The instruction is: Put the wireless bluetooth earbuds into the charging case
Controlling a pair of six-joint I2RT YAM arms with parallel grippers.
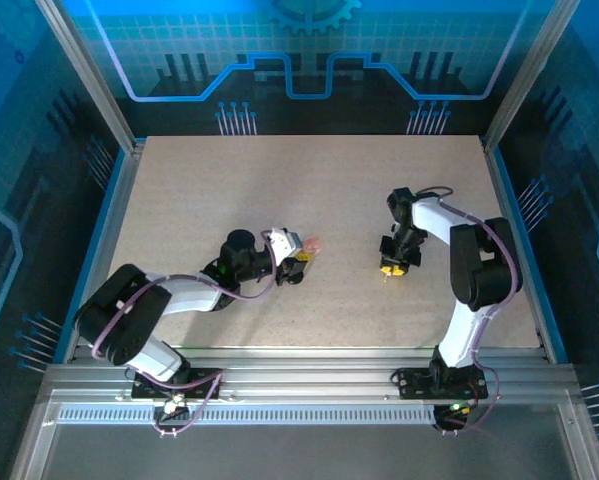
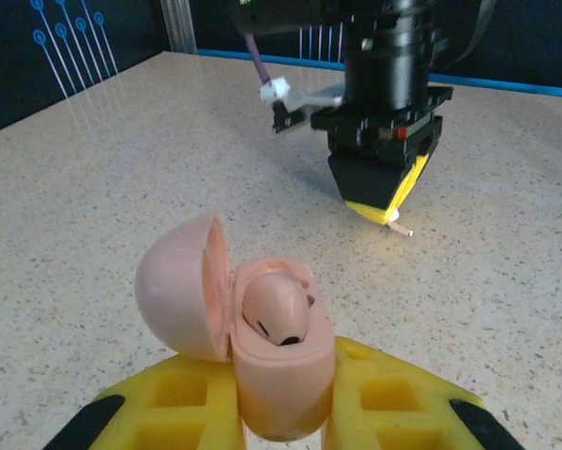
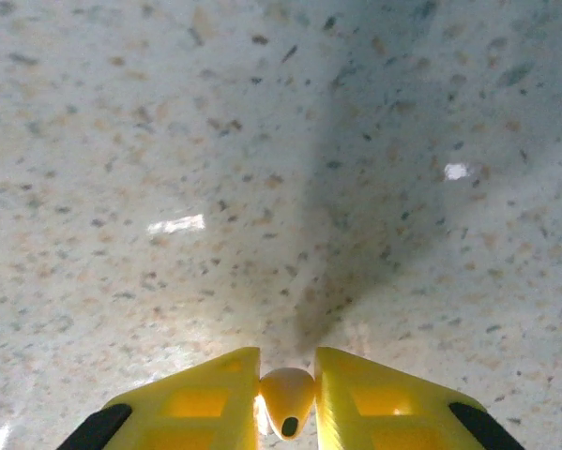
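Observation:
My left gripper (image 2: 282, 417) is shut on a pale pink charging case (image 2: 281, 375), whose lid (image 2: 177, 286) hangs open to the left. One pale pink earbud (image 2: 276, 309) sits in a well of the case. In the top view the left gripper (image 1: 297, 258) holds the case (image 1: 310, 244) near the table's middle. My right gripper (image 3: 288, 394) points down at the table, its yellow fingers (image 3: 215, 394) shut on a second pale earbud (image 3: 288, 401). From the left wrist view the right gripper (image 2: 384, 208) stands beyond the case, with the earbud's stem (image 2: 402, 230) poking out at its tip.
The speckled beige table (image 1: 309, 190) lies between metal rails, with blue walls behind and at the sides. The right gripper (image 1: 391, 268) stands right of centre, a short gap from the case.

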